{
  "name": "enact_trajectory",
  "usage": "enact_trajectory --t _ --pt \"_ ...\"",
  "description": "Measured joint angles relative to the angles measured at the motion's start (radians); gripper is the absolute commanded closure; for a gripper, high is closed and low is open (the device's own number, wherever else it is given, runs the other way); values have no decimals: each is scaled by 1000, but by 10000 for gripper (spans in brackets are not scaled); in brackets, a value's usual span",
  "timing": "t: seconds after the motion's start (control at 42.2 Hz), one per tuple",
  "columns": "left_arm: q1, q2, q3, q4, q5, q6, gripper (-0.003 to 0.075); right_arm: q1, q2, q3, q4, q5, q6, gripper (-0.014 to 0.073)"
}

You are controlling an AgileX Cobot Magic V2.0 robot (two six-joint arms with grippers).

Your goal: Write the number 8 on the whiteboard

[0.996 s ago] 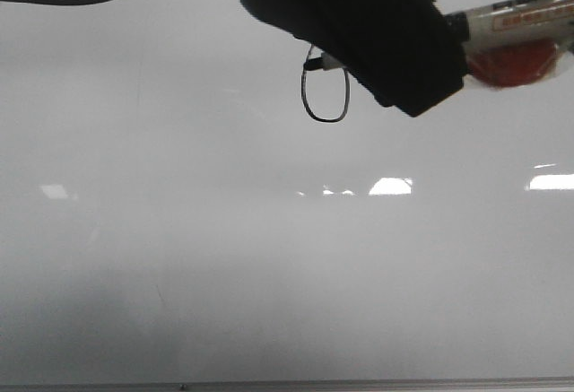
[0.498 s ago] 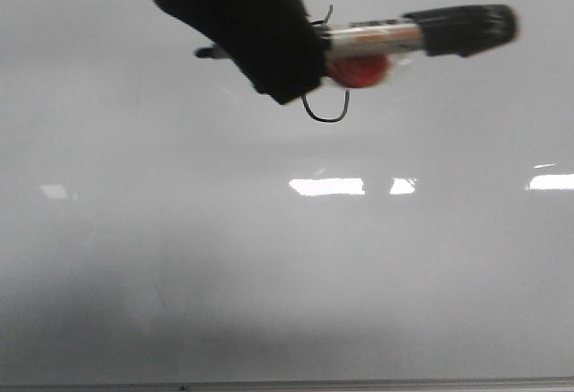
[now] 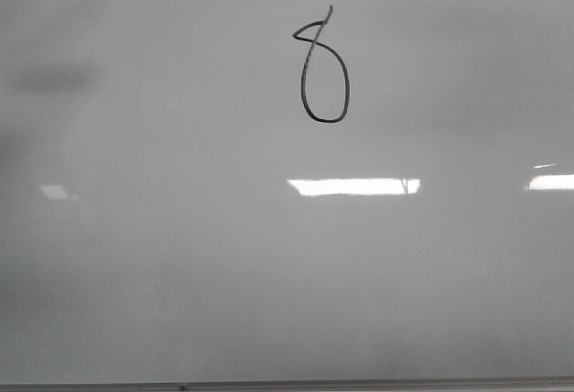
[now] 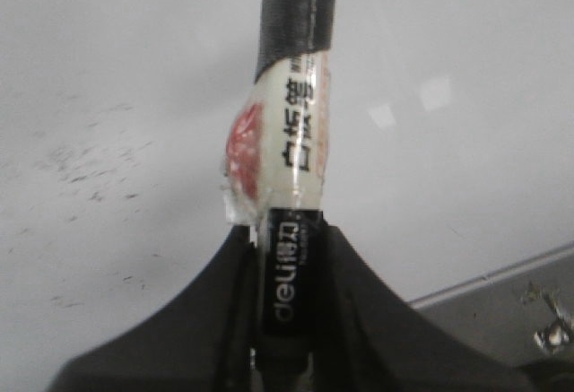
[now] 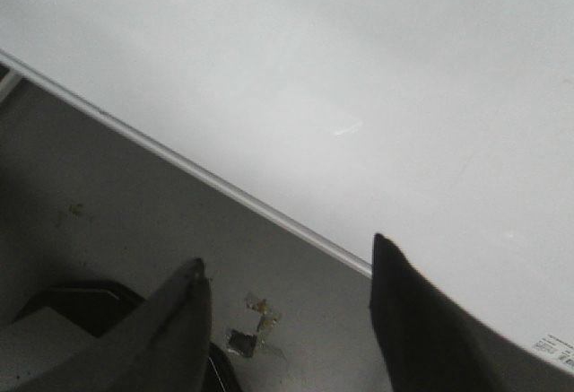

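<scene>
The number 8 [image 3: 321,69] stands in the upper middle of the whiteboard [image 3: 269,275], a tall oval lower loop with a small pointed upper loop and a tail flicking up to the right. Its long axis runs near to far on the board, leaning only slightly. By my reading the figure looks complete, so the writing itself seems done.

No arm shows in the front view, only a dark blur at the far left corner. The left gripper [image 4: 287,257] is clamped on the marker [image 4: 291,141], its dark fingers [image 4: 224,293] pressing the barrel from both sides, the taped end of the pen pointing away over the board. How the marker lies relative to the 8 cannot be told; the figure does not appear in the left wrist view. The right gripper [image 5: 287,293] hangs spread wide with nothing between its fingers, over the board's thin metal edge [image 5: 224,190] and the grey floor [image 5: 117,222] beyond it.

So the left arm alone has the tool, and any touch-up would fall to it. There is bare board on every side of the 8, with bright light reflections [image 3: 354,187] lying nearer than it, and the board's near edge well apart from the figure.
</scene>
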Motion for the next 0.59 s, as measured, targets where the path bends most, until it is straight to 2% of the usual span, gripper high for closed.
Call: enact_trajectory --t 0.142,0.285,0.427,0.593 --pt "149 -18 99 4 -121 -89 730 0 0 0 -4 -60 26 183" --pt "252 -16 191 4 -266 -148 730 0 0 0 -4 -71 32 182" --pt "295 15 249 4 -402 -161 730 0 0 0 -4 -71 32 181" --pt "302 81 262 4 -490 -166 730 0 0 0 -4 -71 32 181"
